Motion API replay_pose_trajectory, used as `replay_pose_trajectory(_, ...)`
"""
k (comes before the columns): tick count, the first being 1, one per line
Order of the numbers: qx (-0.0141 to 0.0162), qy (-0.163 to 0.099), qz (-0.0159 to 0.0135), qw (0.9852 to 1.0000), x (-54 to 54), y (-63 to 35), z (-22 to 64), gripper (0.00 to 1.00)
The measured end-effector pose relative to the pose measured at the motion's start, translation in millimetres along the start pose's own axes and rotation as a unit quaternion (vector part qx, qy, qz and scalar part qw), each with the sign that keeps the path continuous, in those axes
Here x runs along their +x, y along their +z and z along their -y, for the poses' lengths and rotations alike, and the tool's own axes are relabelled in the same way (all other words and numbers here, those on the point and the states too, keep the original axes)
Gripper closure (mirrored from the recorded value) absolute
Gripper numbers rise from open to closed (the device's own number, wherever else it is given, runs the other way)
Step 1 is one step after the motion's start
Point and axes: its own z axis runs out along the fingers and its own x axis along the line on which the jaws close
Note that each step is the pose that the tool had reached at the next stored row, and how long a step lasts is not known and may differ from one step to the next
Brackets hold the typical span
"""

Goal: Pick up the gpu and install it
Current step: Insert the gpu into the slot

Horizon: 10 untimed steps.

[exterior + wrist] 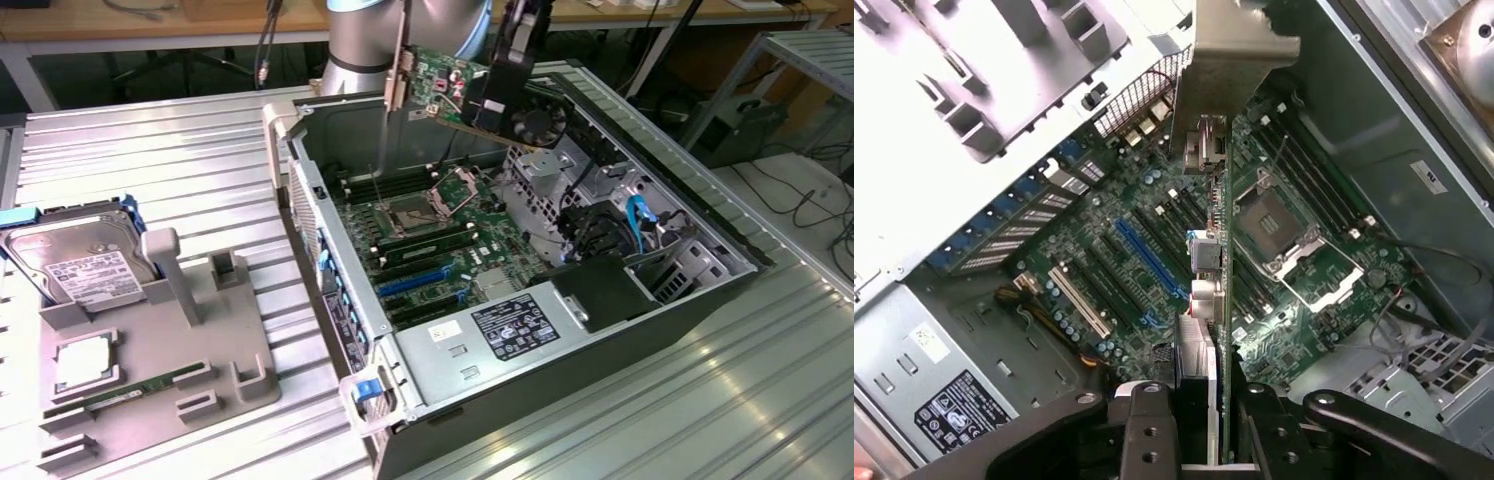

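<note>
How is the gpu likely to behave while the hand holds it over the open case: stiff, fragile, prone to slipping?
Probably stiff: the gpu juts tilted from the hand without visible sag. Likely fragile: bare components cover its green face. It could pivot, being a thin board pinched at one spot with the metal bracket far out.

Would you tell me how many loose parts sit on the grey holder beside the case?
3 on the holder: a hard drive standing at its far end, a flat square silver chip, a memory stick at its near edge. The gripper holds the gpu.
</note>
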Motion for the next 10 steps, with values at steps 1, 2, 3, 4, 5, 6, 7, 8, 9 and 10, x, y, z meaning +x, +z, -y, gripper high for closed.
replay_pose_trajectory(1,-0.0001,-0.009,-0.0004,1.0,0.0,0.0,0.0,0.72)
replay_pose_trajectory(2,-0.0002,-0.015,-0.0006,0.9999,0.0,0.0,0.0,0.72)
replay_pose_trajectory(3,-0.0003,-0.019,-0.0008,0.9998,0.0,0.0,0.0,0.72)
replay_pose_trajectory(4,-0.0004,-0.025,-0.0011,0.9997,0.0,0.0,0.0,0.72)
replay_pose_trajectory(5,-0.0004,-0.03,-0.0013,0.9995,0.0,0.0,0.0,0.72)
replay_pose_trajectory(6,-0.0005,-0.036,-0.0015,0.9993,0.0,0.0,0.0,0.72)
replay_pose_trajectory(7,-0.0006,-0.042,-0.0018,0.9991,0.0,0.0,0.0,0.72)
replay_pose_trajectory(8,-0.0007,-0.049,-0.0021,0.9988,0.0,0.0,0.0,0.72)
replay_pose_trajectory(9,-0.0008,-0.058,-0.0025,0.9983,0.0,0.0,0.0,0.72)
replay_pose_trajectory(10,-0.0009,-0.063,-0.0027,0.998,0.0,0.0,0.0,0.72)
